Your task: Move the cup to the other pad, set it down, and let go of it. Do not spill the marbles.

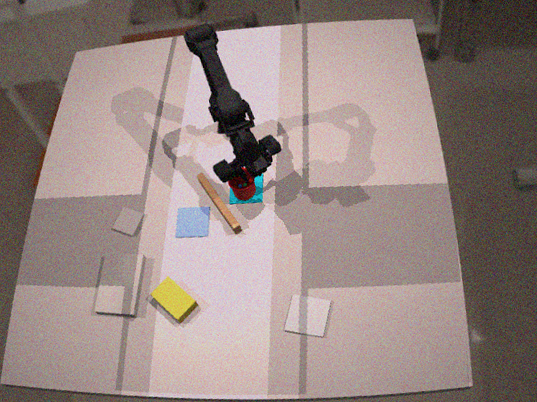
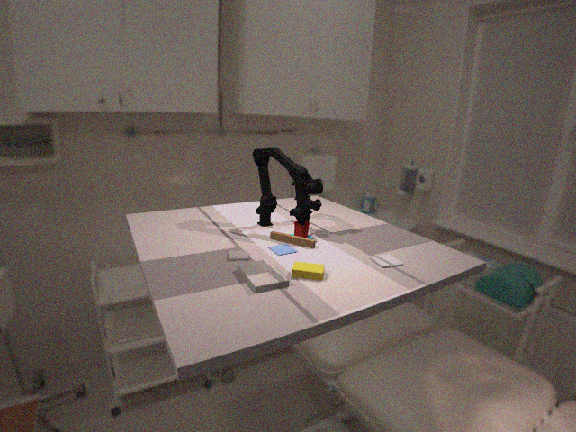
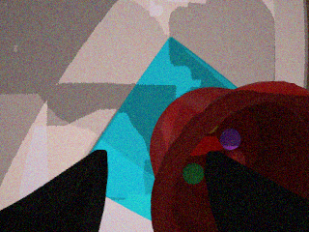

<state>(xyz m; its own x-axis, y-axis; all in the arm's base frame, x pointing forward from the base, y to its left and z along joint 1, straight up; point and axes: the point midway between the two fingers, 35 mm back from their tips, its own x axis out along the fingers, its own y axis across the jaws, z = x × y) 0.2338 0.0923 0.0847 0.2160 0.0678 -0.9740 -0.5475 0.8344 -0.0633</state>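
Observation:
The red cup (image 1: 244,191) (image 2: 301,229) (image 3: 169,130) stands upright on the cyan pad (image 1: 259,195) (image 3: 126,145). A purple marble (image 3: 230,139) and a green marble (image 3: 193,173) show inside it. The blue pad (image 1: 192,222) (image 2: 283,249) lies bare on the other side of the wooden bar. My gripper (image 3: 156,161) (image 2: 301,223) is open at the cup. In the wrist view one finger is outside the cup over the cyan pad, the other over the cup's mouth, with the near wall between them and apart from both. The fingertips are hidden in the top view.
A wooden bar (image 1: 218,203) (image 2: 292,239) lies between the two pads. A yellow block (image 1: 174,299) (image 2: 308,271) lies nearer the table's front edge. A pale flat box (image 1: 116,295) (image 2: 267,282) and pale flat squares (image 1: 128,221) (image 1: 308,315) lie farther out.

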